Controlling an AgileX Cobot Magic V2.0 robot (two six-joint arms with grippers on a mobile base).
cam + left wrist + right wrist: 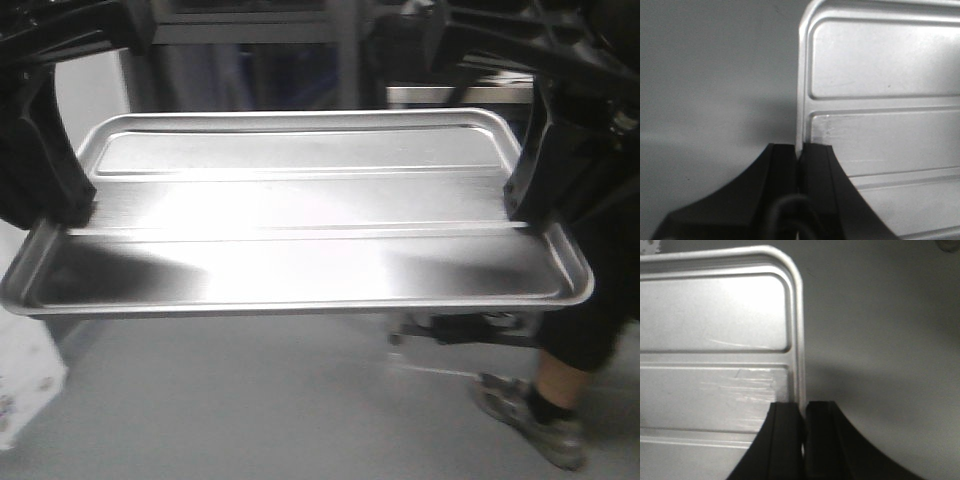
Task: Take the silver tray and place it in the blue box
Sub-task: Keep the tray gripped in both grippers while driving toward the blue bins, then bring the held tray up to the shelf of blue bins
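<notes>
Silver tray (300, 230) hung above the grey floor (250, 400) on my feed | left hand (799, 152) pinched tight on one short rim | right hand (805, 410) clamped the opposite rim

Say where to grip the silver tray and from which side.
On the silver tray, pinch the raised rim midway along each short end, from outside: the pan is too wide, but the thin lip fits, as the left gripper and right gripper show.
</notes>
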